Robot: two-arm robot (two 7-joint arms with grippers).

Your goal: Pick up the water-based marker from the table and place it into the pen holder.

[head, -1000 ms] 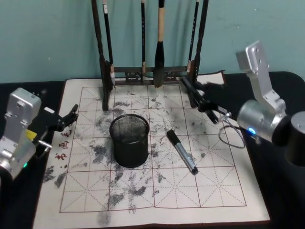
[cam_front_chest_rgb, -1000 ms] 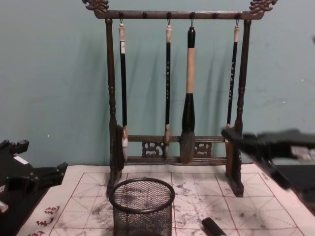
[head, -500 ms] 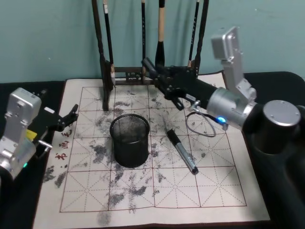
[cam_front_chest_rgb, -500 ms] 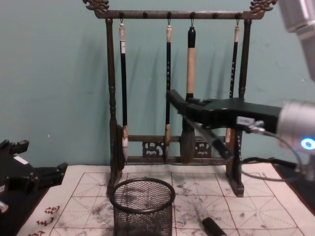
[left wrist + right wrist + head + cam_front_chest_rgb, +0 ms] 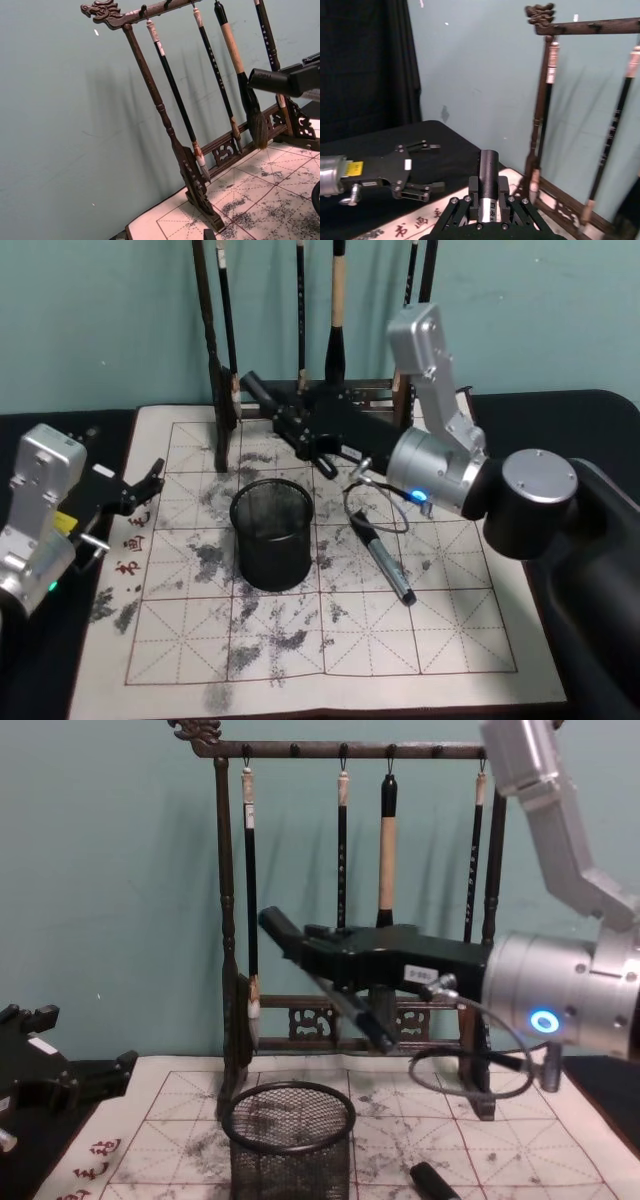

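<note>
Head view: the right tool [image 5: 288, 425] is hovering closed on a marker at upper centre; the left tool [image 5: 148, 485] is idling spread. The carry step is running, and the next move is calling for descent to the pen holder.

other marker [image 5: 382, 560]: flat on table [image 5: 450, 640] (black cap, grey barrel) | pen holder [image 5: 272, 558]: upright, near its left

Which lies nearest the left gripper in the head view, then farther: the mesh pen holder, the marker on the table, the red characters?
1. Red characters, left edge of the mat, beside the left gripper.
2. Pen holder, centre.
3. Marker, right of the holder.
</note>
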